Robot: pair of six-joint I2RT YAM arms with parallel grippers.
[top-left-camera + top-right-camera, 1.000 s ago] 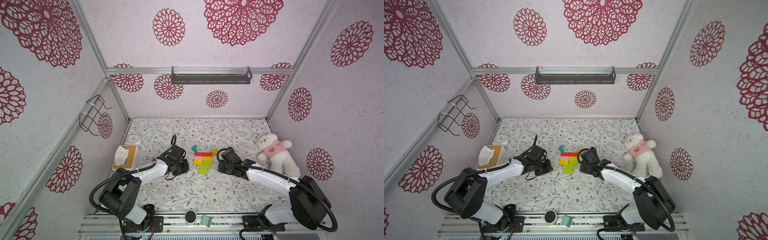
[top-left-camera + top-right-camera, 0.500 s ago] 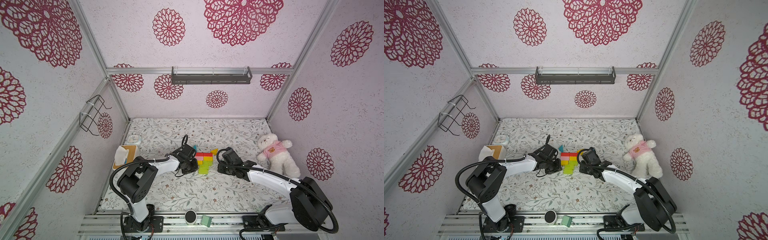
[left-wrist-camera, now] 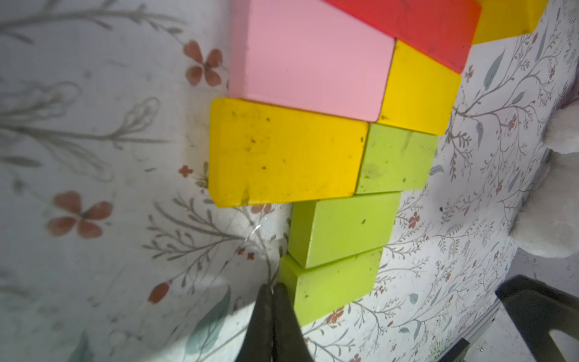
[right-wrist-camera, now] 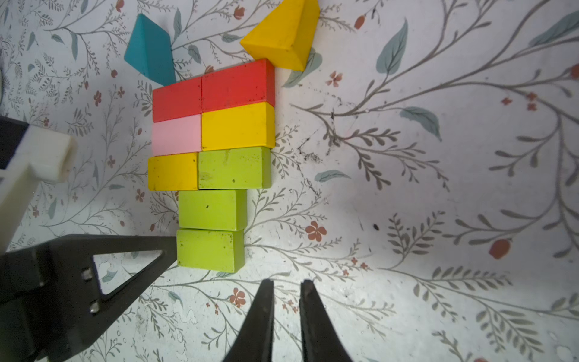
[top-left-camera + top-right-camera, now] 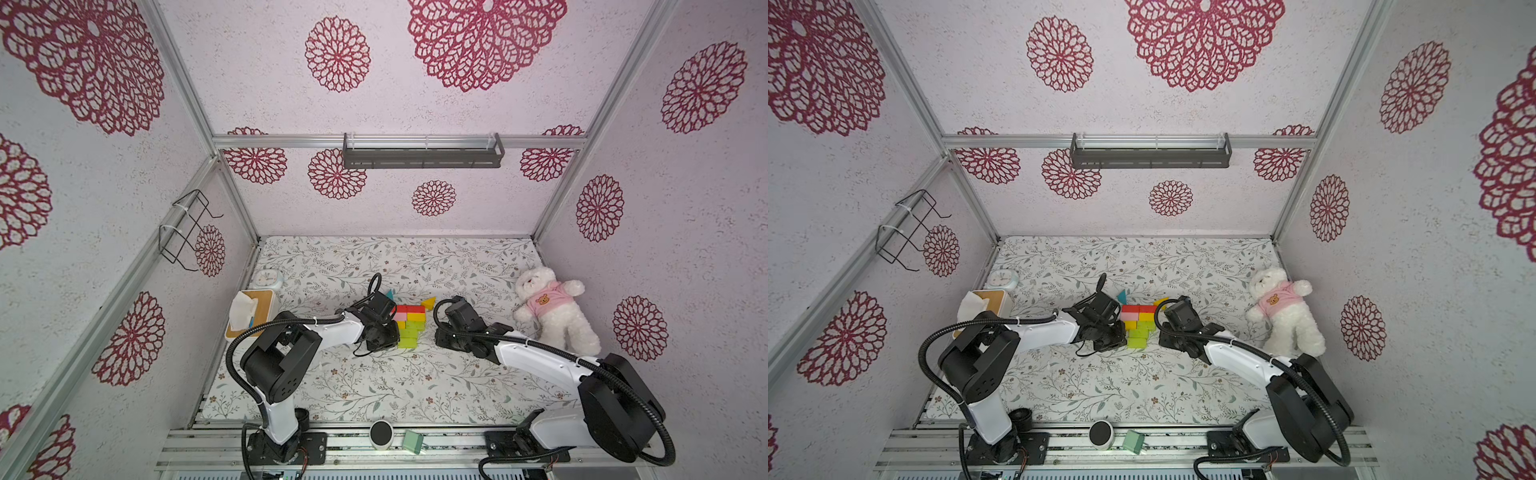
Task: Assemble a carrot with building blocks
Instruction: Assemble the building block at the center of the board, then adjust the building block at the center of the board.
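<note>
Carrot (image 4: 213, 156) is lying mid-surface (image 5: 374, 374): five rows laid, teal leaf (image 4: 150, 50) and yellow leaf (image 4: 282, 34) sitting at its 12 o'clock end. Left gripper (image 3: 272, 291), shut and empty, is touching the tip block (image 4: 210, 249) from 9 o'clock. Right gripper (image 4: 286, 285), barely open and empty, is hovering at 3 o'clock. Likely only squaring-up is remaining.

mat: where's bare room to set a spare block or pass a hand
Free: the strip between the carrot and the back wall, and the stretch from its lime tip to the front rail. Crowded: left gripper against that tip, right gripper close opposite, teddy bear at the right edge.
</note>
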